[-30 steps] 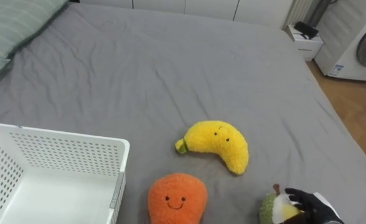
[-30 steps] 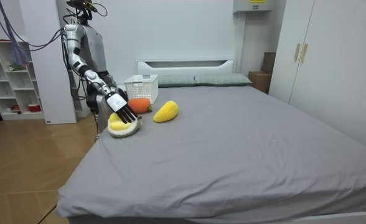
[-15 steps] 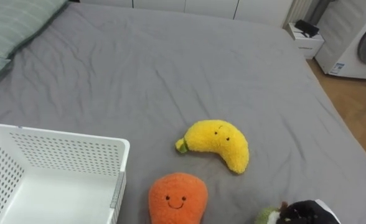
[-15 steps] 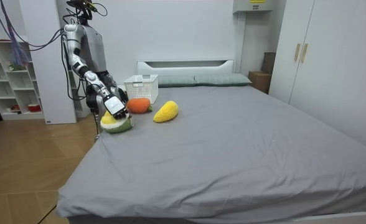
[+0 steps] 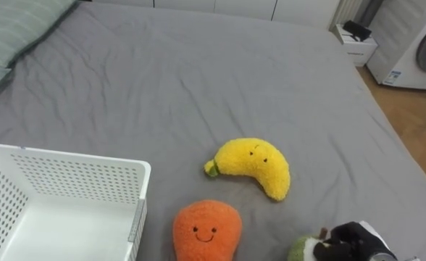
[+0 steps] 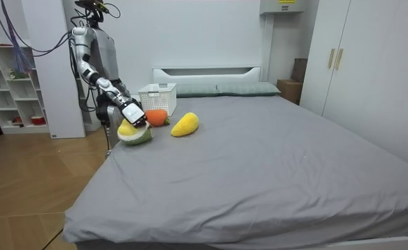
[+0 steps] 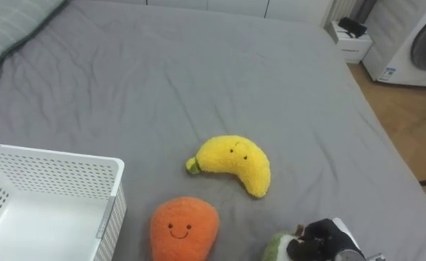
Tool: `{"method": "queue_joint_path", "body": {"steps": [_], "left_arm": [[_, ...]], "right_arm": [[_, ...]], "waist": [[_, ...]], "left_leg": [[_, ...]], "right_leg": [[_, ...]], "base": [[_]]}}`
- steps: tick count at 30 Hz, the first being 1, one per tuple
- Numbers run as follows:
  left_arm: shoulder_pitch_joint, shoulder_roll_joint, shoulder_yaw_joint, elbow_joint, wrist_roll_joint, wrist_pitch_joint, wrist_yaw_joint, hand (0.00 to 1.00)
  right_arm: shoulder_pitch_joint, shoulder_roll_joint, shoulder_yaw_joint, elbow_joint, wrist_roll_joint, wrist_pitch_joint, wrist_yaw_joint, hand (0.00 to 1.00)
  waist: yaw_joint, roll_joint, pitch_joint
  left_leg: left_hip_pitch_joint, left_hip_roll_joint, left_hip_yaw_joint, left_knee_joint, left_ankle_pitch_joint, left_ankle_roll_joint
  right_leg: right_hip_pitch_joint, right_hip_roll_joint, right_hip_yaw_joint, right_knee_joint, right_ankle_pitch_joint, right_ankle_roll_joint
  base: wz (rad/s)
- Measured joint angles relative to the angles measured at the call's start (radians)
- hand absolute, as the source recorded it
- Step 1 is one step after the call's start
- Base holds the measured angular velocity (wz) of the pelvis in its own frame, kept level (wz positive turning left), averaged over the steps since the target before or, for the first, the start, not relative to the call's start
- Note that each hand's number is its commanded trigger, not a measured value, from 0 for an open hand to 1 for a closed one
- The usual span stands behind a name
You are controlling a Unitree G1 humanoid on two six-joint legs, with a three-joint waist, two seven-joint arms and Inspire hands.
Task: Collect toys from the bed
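My right hand (image 5: 354,241) is at the bottom right of the eye views, its dark fingers curled round a green and yellow plush toy (image 5: 300,250). In the room view that toy (image 6: 134,133) lies in the hand (image 6: 131,115) on the far left edge of the grey bed (image 6: 259,153). A yellow banana plush (image 5: 253,165) lies on the bed ahead. An orange plush with a smiling face (image 5: 206,230) lies beside the white perforated basket (image 5: 68,170), which stands empty on the bed at my left.
Green striped pillows (image 5: 17,29) lie at the far left. Beyond the bed's right edge are wood floor, a white nightstand (image 5: 358,47) and a washing machine (image 5: 419,51). In the room view I stand by the bed's corner, with shelves (image 6: 10,90) behind me.
My right hand's fingers went from straight over the green toy to curled round it. Hand and toy have moved a little towards the orange plush.
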Motion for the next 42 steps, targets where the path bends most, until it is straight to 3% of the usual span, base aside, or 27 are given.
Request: {"method": "queue_joint_path", "body": {"steps": [3, 8, 17, 22, 28, 37, 42], "left_arm": [[-0.002, 0.001, 0.0, 0.0, 0.001, -0.001, -0.007, 0.0], [-0.003, 0.0, 0.0, -0.013, 0.001, 0.001, -0.011, 0.0], [-0.014, 0.001, -0.003, -0.019, 0.001, 0.021, -0.013, 0.0], [-0.023, 0.001, -0.003, -0.016, 0.0, 0.021, -0.007, 0.0], [-0.041, 0.0, -0.008, -0.018, 0.001, 0.009, -0.002, 0.0], [-0.076, -0.002, -0.012, -0.019, 0.002, 0.01, -0.003, 0.0], [-0.077, -0.005, -0.033, -0.019, 0.002, 0.012, -0.002, 0.0]], "right_arm": [[0.0, 0.0, 0.0, -0.054, -0.005, 0.001, 0.008, 1.0], [0.001, 0.0, 0.0, -0.166, -0.03, 0.003, 0.012, 1.0], [-0.01, -0.029, 0.023, -0.365, -0.055, 0.057, 0.06, 1.0], [-0.084, -0.03, 0.023, -0.438, -0.02, 0.071, 0.06, 1.0], [-0.185, -0.03, 0.024, -0.441, -0.006, 0.071, 0.06, 1.0], [-0.245, -0.027, 0.062, -0.451, 0.004, 0.076, 0.092, 1.0], [-0.299, -0.026, 0.12, -0.452, 0.028, 0.085, 0.093, 1.0]], "waist": [[0.0, -0.003, -0.0011], [-0.001, 0.005, 0.0042], [0.003, -0.007, 0.0061], [0.029, -0.009, 0.0067], [0.054, -0.02, -0.0007], [0.108, -0.015, 0.0021], [0.127, -0.016, 0.0022]], "left_leg": [[-0.004, 0.0, -0.002, 0.0, 0.0, 0.0], [-0.005, 0.0, -0.004, 0.0, 0.001, 0.001], [-0.013, -0.002, -0.002, 0.001, 0.002, 0.002], [-0.016, -0.001, 0.003, 0.0, 0.002, 0.002], [-0.025, -0.002, -0.014, 0.004, 0.002, 0.002], [-0.043, -0.002, -0.028, 0.016, 0.002, 0.002], [-0.049, -0.004, -0.043, 0.019, 0.002, 0.002]], "right_leg": [[0.001, 0.0, -0.001, 0.001, 0.0, 0.0], [0.0, 0.0, 0.002, 0.002, 0.0, 0.0], [-0.02, -0.002, 0.003, 0.018, -0.001, 0.001], [-0.021, -0.002, 0.003, 0.02, 0.0, 0.001], [-0.018, -0.004, -0.015, 0.017, 0.0, 0.001], [-0.022, -0.005, -0.026, 0.022, 0.0, 0.001], [-0.018, -0.009, -0.057, 0.018, 0.0, 0.001]], "base": [[0.01], [0.0], [-0.01], [-0.03], [0.08], [0.04], [0.1]]}}
